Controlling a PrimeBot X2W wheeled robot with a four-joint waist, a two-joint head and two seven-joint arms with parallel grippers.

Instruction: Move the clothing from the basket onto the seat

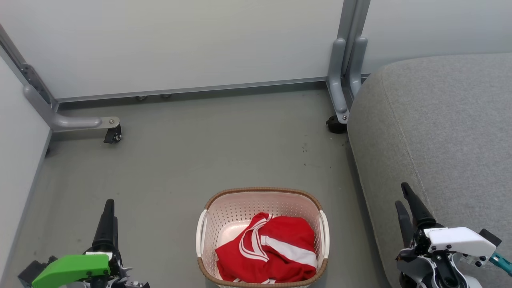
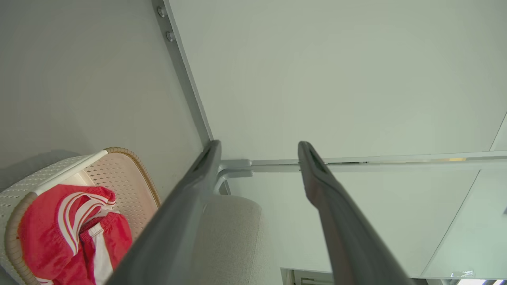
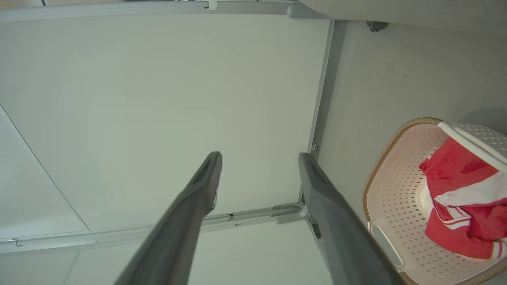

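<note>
Grey floor [image 1: 200, 160] bears basket [image 1: 236, 212] of red white-striped clothing [image 1: 280, 244].

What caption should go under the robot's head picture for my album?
Red clothing lies in the basket; left gripper and right gripper open, grey seat beside it.

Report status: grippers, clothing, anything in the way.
Left gripper open, empty. Right gripper open, empty. Red clothing in basket, untouched. Nothing between basket and seat.

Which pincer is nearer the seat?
Right. The right pincer hangs open over the near edge of the seat. The left pincer, also open, is over the floor on the far side of the basket.
</note>
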